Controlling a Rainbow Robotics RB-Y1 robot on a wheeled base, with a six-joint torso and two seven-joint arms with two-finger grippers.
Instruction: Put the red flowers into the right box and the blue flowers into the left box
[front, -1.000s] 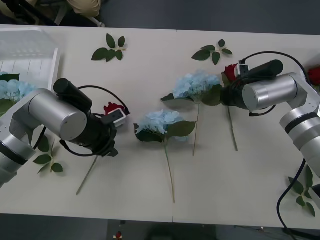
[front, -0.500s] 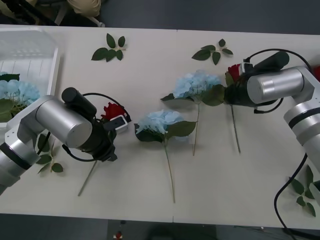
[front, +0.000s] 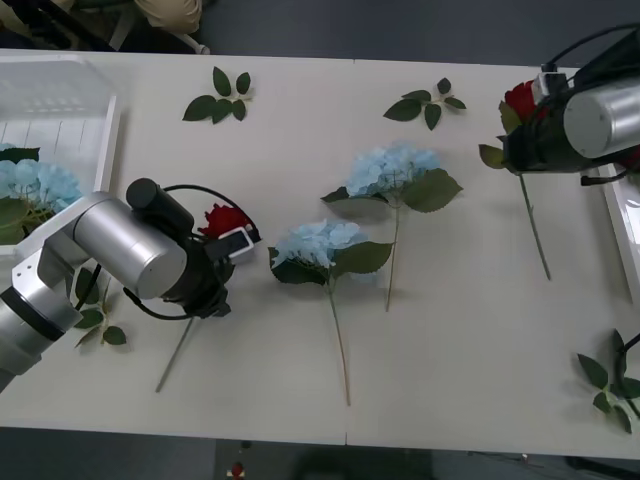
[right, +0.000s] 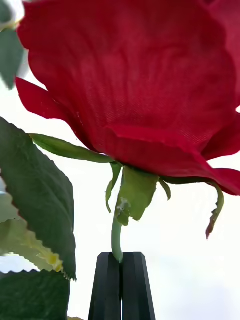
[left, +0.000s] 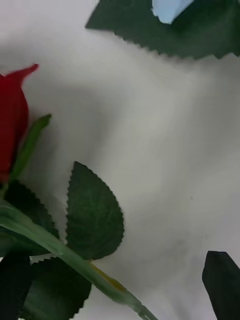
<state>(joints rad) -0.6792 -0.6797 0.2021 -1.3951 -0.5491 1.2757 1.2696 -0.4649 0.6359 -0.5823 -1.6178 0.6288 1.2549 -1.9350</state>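
Right gripper (right: 121, 260): black fingers pinched together on a thin green stem just under a red rose (front: 519, 99). Cloth petals, fine weave; leaf edges serrated. Front view: that rose is at the table's (front: 450, 330) far right, bloom pointing away from the robot, stem hanging toward it with a slight tilt, just beside the right box's (front: 622, 222) white rim.

Left gripper (front: 222, 262): spread, a dark fingertip (left: 222, 280) at each lower corner of the left wrist view, a stem between the fingers. It sits over a second rose (front: 225, 219), stem running diagonally toward the robot's left, lying flat.

Two blue flowers on the table centre: one (front: 318, 243) nearer, one (front: 393, 168) farther; fluffy pale heads, broad matte leaves, stems straight toward the robot. A third blue head (front: 35, 184) is in the left box (front: 70, 105), translucent white.
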